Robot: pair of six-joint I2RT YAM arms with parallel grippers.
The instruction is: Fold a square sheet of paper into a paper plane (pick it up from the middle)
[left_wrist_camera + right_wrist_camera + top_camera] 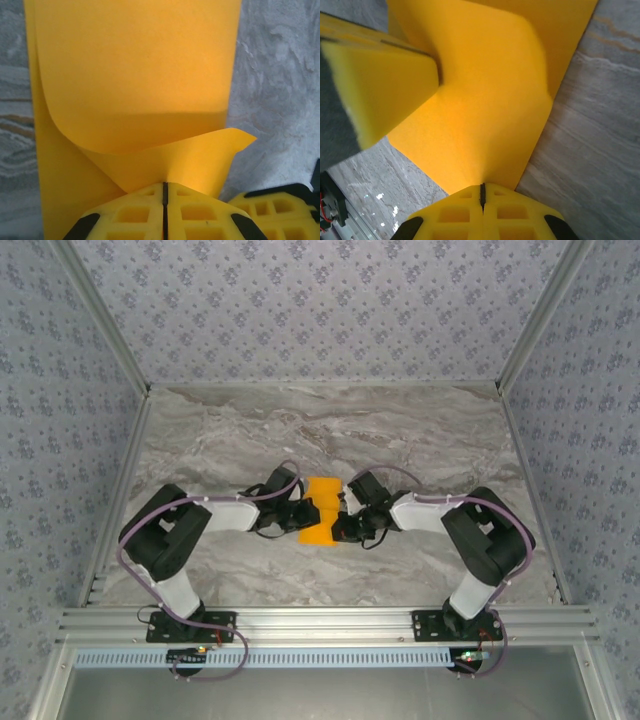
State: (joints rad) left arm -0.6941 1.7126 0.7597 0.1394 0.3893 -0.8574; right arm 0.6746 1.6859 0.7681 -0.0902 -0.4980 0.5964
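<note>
The bright-orange square sheet of thin paper, already creased and with one flap curling upward, sits directly between the two sets of jaws, over the grey marbled counter. The left jaws are pressed together, pressing on the sheet from above. The right jaws are clamped tight on the sheet's edge.

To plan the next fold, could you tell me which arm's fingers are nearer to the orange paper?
Neither, a tie: both touch the paper, the left fingers pressing on it from above, the right fingers gripping it on its right.
</note>
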